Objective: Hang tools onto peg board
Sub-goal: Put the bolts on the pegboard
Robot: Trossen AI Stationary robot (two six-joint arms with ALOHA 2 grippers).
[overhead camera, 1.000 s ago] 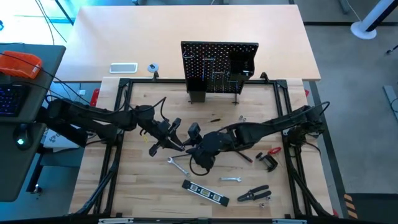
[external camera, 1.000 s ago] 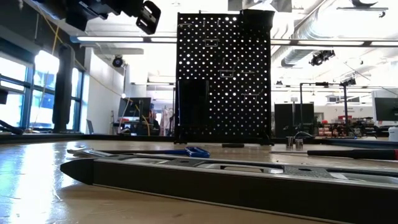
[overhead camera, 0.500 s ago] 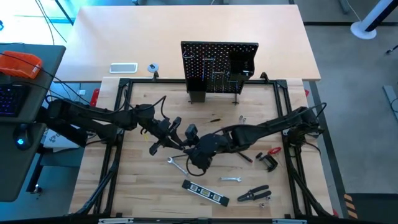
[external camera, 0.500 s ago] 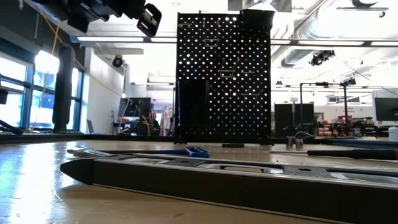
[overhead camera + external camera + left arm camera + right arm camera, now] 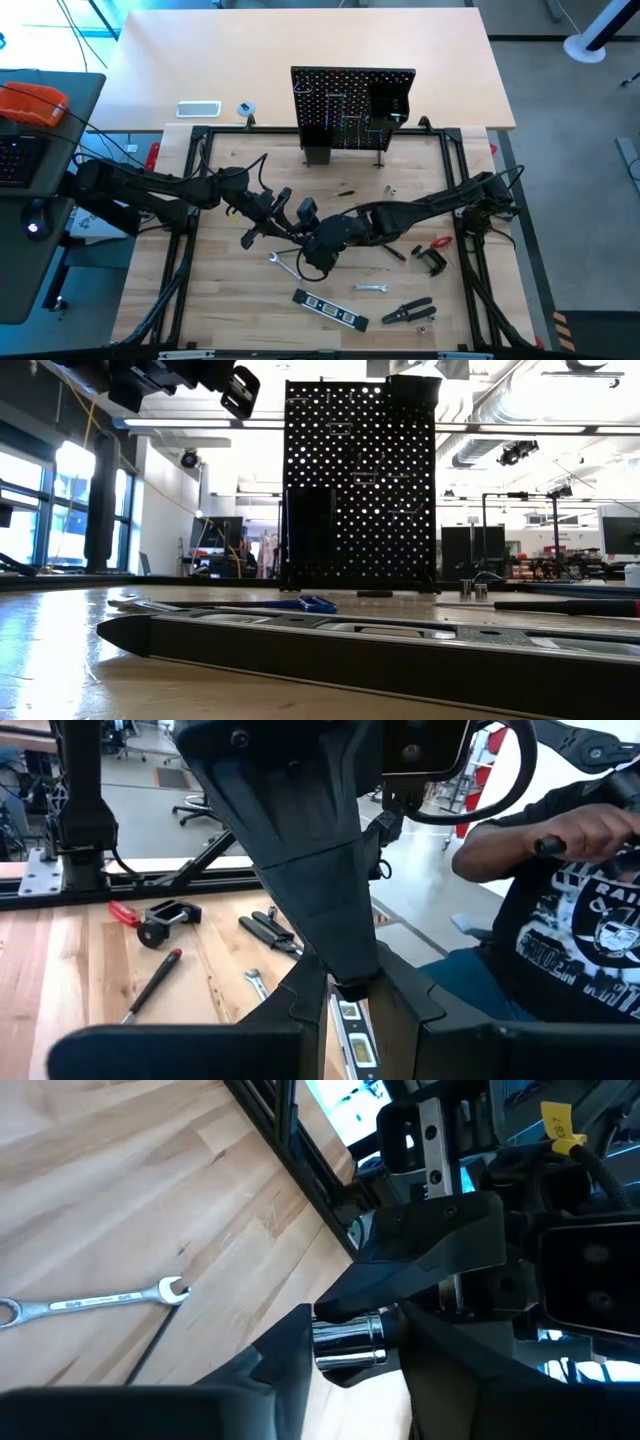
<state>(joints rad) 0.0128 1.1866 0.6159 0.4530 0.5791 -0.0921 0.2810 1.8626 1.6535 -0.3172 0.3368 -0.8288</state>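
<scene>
While the two arms meet over the middle of the surface (image 5: 230, 300), a short chrome-ended tool (image 5: 348, 1342) sits between them, well short of the peg board (image 5: 352, 105) standing upright at the far edge. The left gripper (image 5: 280, 215) has its fingers drawn in tight on the tool's dark end. The right gripper (image 5: 308, 240) stands part-open with a finger on either side of the chrome barrel, close against it but not plainly clamped. Which tool this is cannot be told, as most of it is hidden.

The polished barrel looks like rigid steel: light, stiff and probably slippery, so it could twist or slide in a loose pinch. Squeezing squarely across the barrel's middle, rather than at its rim, seems the safer hold.

A black level (image 5: 330, 309), pliers (image 5: 408, 312) and a silver wrench (image 5: 287, 265) lie on the near part of the surface. A red-and-black clamp (image 5: 432, 255) lies to the right.
</scene>
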